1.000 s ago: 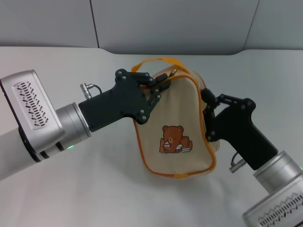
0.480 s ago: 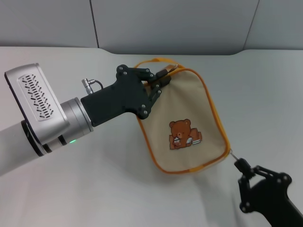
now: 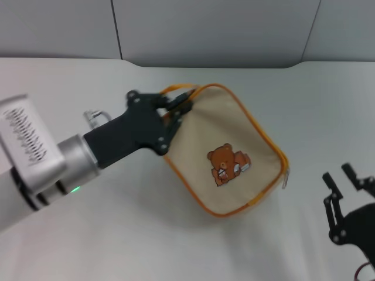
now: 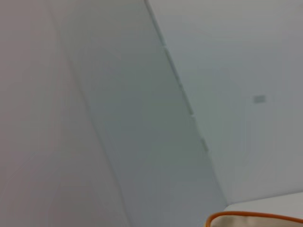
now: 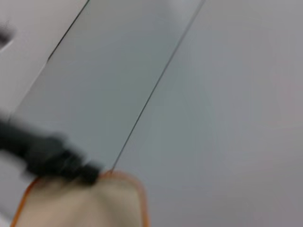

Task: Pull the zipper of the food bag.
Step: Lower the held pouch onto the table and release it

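Right gripper point(image 3: 343, 184): black, seen at four o'clock, fingers spread, nothing held, apart from the bag.

Small silver metal pull tab of the zipper point(image 3: 285, 180): found at the bag's three o'clock corner.

Beige canvas food bag with orange piping and bear picture point(image 3: 225, 155): seen at centre.

Left gripper point(image 3: 179, 108): pinched on the bag's eleven o'clock corner.

Step judged: pull finished or paused; regrasping the tab would be called for if travel remains.

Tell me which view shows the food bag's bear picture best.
The head view: the bear picture faces the camera on the food bag, held at its corner by the left tool. The left wrist view shows only an orange-trimmed edge, the right one also the left tool holding the bag.
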Robot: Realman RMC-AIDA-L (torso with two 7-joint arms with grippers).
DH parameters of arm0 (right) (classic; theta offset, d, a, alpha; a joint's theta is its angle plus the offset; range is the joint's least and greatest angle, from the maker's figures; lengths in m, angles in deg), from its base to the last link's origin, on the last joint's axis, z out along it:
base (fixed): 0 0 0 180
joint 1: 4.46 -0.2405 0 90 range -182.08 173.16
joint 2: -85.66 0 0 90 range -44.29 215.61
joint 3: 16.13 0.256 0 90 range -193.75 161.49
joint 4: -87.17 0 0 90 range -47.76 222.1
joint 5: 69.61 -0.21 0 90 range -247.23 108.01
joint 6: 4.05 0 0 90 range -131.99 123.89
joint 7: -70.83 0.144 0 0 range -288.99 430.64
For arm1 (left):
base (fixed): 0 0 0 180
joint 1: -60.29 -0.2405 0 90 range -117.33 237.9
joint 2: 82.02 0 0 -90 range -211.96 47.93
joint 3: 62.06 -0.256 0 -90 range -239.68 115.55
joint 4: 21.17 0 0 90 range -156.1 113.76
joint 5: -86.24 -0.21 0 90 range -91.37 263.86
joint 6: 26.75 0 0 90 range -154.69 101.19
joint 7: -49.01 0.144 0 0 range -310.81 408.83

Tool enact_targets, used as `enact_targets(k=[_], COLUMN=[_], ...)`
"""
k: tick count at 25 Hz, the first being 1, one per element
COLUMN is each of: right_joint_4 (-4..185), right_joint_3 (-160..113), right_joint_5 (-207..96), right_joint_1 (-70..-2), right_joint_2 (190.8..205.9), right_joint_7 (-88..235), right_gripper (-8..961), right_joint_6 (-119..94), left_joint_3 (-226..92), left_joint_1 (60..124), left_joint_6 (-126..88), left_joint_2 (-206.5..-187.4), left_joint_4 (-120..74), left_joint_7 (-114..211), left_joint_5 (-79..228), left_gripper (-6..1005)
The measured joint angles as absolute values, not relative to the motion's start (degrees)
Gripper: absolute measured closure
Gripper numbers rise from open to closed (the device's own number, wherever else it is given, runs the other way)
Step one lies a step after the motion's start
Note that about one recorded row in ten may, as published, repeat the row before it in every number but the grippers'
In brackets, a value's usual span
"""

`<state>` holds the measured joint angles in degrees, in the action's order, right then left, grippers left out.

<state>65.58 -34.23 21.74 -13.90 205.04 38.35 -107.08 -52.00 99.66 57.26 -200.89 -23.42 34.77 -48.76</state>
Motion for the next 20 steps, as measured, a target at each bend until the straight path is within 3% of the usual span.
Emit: enact_targets(k=[6,12,14,20], right_joint_4=[72.12,89.13,92.41,108.57], right_joint_3=[-34.59,-37.88,-38.75,-46.98], right_joint_5=[21.79,30.16,31.95,39.96], right_joint_1=[-18.36,-23.43,-24.11,-27.47], right_joint_2=[204.99,204.98,204.95,204.8], right_joint_7=[63.56,98.14,103.19,120.16], right_gripper=[744,501,277,208], right_joint_6=[-106.81,-107.39,-108.04,-112.63], left_joint_3=[-49.82,-50.09,-50.11,-54.34], left_joint_1=[90.37,82.85,82.17,82.34], left_joint_6=[60.67,62.63,63.12,69.31], left_joint_2=[-200.86,-200.91,-200.85,-200.02], left_joint_4=[-22.95,-22.07,-21.9,-26.42], left_joint_7=[35.35,34.24,33.51,22.01], left_joint_5=[-48.69,-48.96,-48.96,-49.27], left_gripper=[941,941,941,832])
